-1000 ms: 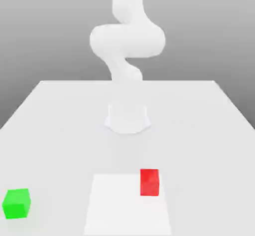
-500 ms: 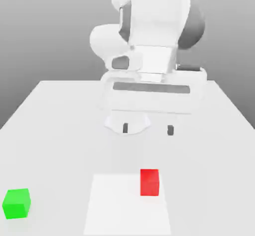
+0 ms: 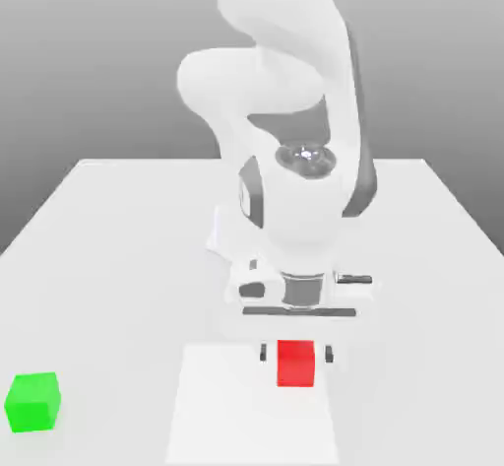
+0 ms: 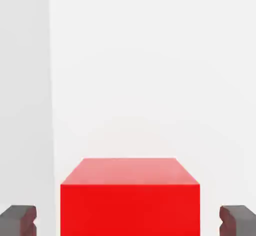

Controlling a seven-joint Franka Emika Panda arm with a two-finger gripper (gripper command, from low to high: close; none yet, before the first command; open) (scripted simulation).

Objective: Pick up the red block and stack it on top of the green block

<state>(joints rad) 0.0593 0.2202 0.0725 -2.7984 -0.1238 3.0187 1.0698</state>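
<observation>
The gripper [image 3: 294,354] straddles the red block [image 3: 295,364], fingers [image 4: 19,219] apart from its sides, released. The block sits on the worktop [image 3: 118,257]; the green block [image 3: 32,402] lies well apart.

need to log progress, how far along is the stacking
Done: the gripper is down at the red block, a finger on each side of it with gaps showing, so not gripped yet. In hand: closing on the block, which sits on the table. Left: lift it, carry it to the green block at the exterior view's left, set it on top.
</observation>
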